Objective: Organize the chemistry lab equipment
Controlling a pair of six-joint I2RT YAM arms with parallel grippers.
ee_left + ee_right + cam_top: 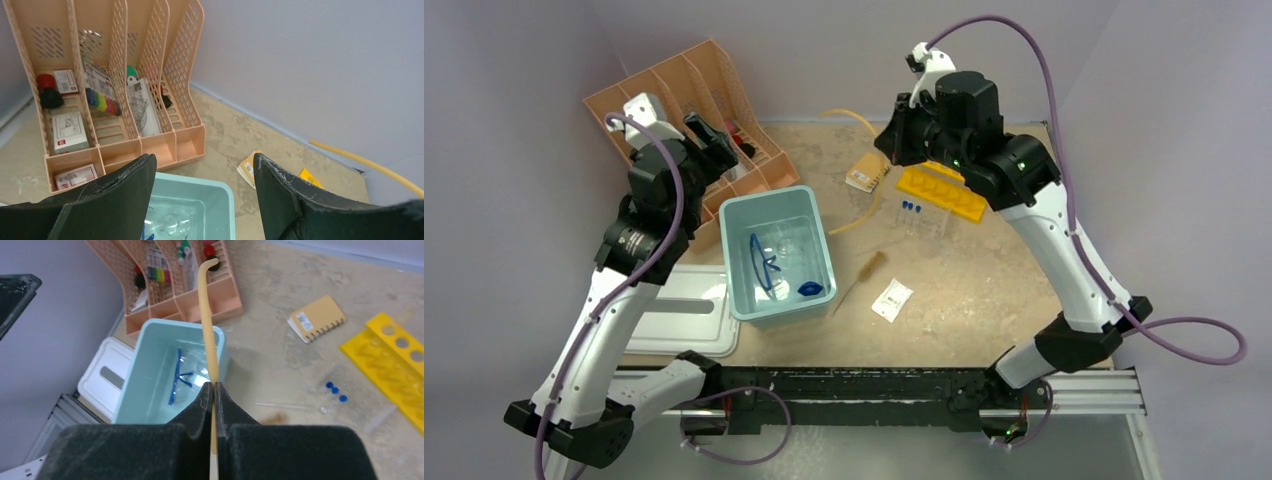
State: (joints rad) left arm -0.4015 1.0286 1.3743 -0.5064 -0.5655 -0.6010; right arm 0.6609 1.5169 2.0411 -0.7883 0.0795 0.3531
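My right gripper [214,387] is shut on the amber rubber tubing [207,315] and holds it above the table; the tubing arcs out in front of the jaws. In the top view the right gripper [892,140] is at the back centre, with tubing [852,114] beside it. The blue-rimmed goggles [181,376] and the clear cylinder with its blue base [809,289] lie in the teal tub [749,215]. Blue-capped test tubes [911,208] and the wooden-handled brush [861,275] lie on the table. My left gripper [714,140] is open and empty, above the peach organiser.
The peach organiser [684,90] stands at the back left, full of stationery. A yellow tube rack [941,192], a tan notebook [867,173] and a small white packet [892,299] lie right of the tub. A white lid [686,312] lies at the front left.
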